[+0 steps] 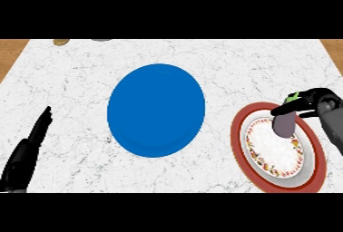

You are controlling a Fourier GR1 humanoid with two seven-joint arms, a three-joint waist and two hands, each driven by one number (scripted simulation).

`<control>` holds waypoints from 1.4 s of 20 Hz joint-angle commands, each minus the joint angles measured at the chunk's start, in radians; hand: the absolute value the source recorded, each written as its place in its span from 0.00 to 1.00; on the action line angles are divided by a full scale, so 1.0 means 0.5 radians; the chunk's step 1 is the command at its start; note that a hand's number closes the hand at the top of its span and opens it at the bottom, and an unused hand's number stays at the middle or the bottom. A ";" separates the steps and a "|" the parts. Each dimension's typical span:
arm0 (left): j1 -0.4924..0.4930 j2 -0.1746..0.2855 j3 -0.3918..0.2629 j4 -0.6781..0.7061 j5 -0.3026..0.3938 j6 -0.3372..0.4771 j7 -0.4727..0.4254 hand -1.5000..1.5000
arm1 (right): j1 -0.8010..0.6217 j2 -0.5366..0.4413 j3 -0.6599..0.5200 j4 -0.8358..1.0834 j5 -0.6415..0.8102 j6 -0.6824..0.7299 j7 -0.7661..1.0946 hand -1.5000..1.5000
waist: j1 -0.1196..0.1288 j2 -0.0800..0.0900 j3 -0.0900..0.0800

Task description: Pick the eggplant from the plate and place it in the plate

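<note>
A purple-grey eggplant (285,124) with a green stem hangs over the upper part of the red-rimmed patterned plate (243,141) at the right. My right hand (316,102) is curled round its stem end, fingers and thumb pinching it. I cannot tell whether the eggplant's lower tip touches the plate. A plain blue plate (156,110) lies in the middle of the marble counter, with nothing on it. My left hand (36,131) rests at the lower left, fingers straight and pointing up, away from both plates.
The white marble counter (74,81) has wooden edges at the far left and far right corners. A small brown object (61,41) and a grey object (102,39) lie at the far edge, top left.
</note>
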 commanded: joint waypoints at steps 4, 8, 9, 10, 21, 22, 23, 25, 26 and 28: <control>-0.018 -0.075 0.086 -0.072 -0.063 -0.083 0.091 0.50 | 0.089 0.069 -0.178 0.079 0.182 0.034 -0.178 1.00 | -0.004 0.000 0.001; -0.118 -0.127 0.150 0.152 -0.116 -0.130 0.003 0.50 | -0.025 0.121 -0.209 0.096 0.309 0.057 -0.074 1.00 | -0.004 0.002 0.000; -0.021 -0.157 0.032 0.015 -0.143 -0.038 0.008 0.50 | -0.048 0.127 0.002 0.039 0.326 0.234 -0.391 1.00 | 0.040 0.010 0.003; -0.073 -0.107 0.033 0.025 -0.113 -0.117 -0.005 0.50 | -0.157 0.106 0.088 -0.034 0.378 0.353 -0.543 1.00 | 0.117 0.033 0.006; -0.206 -0.143 -0.035 -0.012 -0.126 -0.151 0.012 0.50 | -0.558 -0.152 0.489 -0.321 0.917 0.577 -1.931 1.00 | 0.258 0.106 0.021; -0.237 -0.170 -0.057 -0.009 -0.138 -0.138 0.045 0.50 | -0.589 -0.156 0.473 -0.288 0.937 0.534 -2.061 1.00 | 0.233 0.108 0.021; -0.209 -0.133 -0.028 -0.007 -0.145 -0.137 0.014 0.50 | -0.568 -0.173 0.461 -0.239 0.969 0.459 -2.191 1.00 | 0.249 0.109 0.021; -0.189 -0.136 -0.006 0.005 -0.116 -0.145 0.030 0.50 | -0.573 -0.190 0.387 -0.151 0.979 0.316 -2.450 1.00 | 0.223 0.099 0.019; -0.215 -0.147 -0.032 0.000 -0.148 -0.127 0.062 0.50 | -0.638 -0.205 0.340 -0.115 0.984 0.266 -2.536 1.00 | 0.218 0.099 0.019; -0.199 -0.122 -0.002 -0.013 -0.126 -0.143 0.057 0.50 | -0.669 -0.167 0.263 -0.023 0.979 0.116 -2.725 1.00 | 0.227 0.091 0.018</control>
